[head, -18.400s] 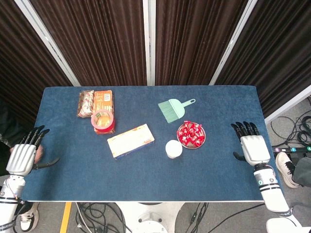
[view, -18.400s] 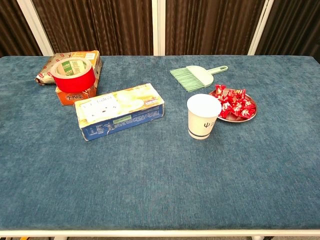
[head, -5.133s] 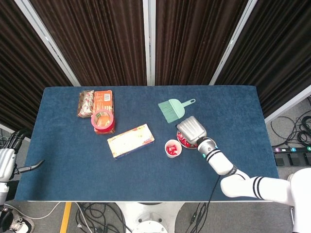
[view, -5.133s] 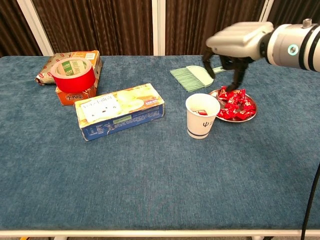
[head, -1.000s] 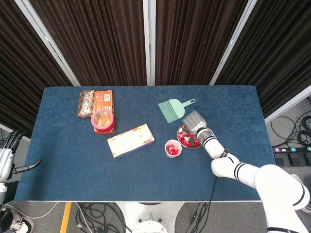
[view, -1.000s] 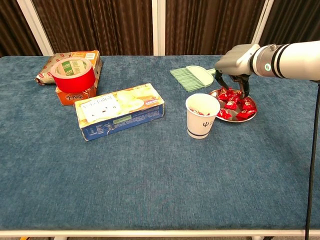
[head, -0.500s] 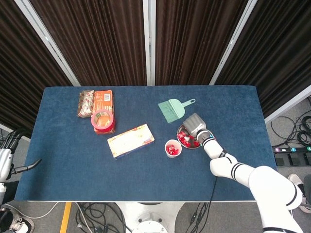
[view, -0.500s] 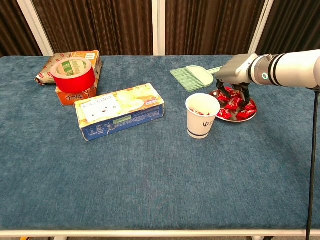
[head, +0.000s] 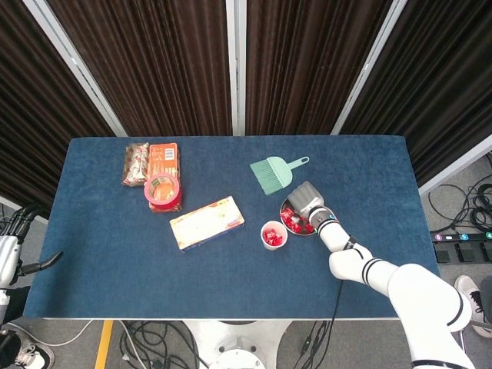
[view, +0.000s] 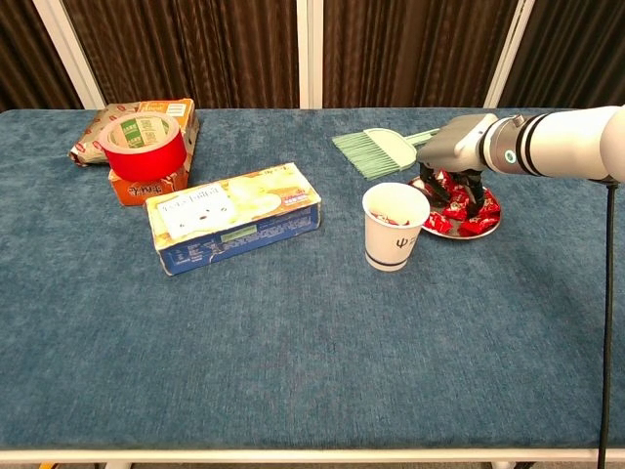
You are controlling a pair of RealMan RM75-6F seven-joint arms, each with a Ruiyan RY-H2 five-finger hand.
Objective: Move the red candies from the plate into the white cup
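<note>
1. Left hand [head: 6, 257] hangs off the table's left edge in the head view, well apart from everything on the cloth; its fingers look apart and it holds nothing.
2. Tape [view: 143, 145], a red roll, sits on an orange packet [view: 156, 182] at the far left of the table [view: 293, 371], with a second snack packet [head: 136, 163] just beside it.
3. Box [view: 234, 216], long and cream-topped, lies near the middle, tilted a little.
4. Brush [view: 383, 149], pale green, lies at the back, its handle pointing right.
5. Cup [view: 395, 228] stands upright in front of the brush, just left of the plate; the head view shows red candies inside it.
6. Plate [view: 471, 231] holds the remaining candies [view: 480, 225], heaped on the dish.
7. Right hand [view: 453, 149] is low over the plate, fingers pointing down into the candies; whether it pinches one, I cannot tell.
</note>
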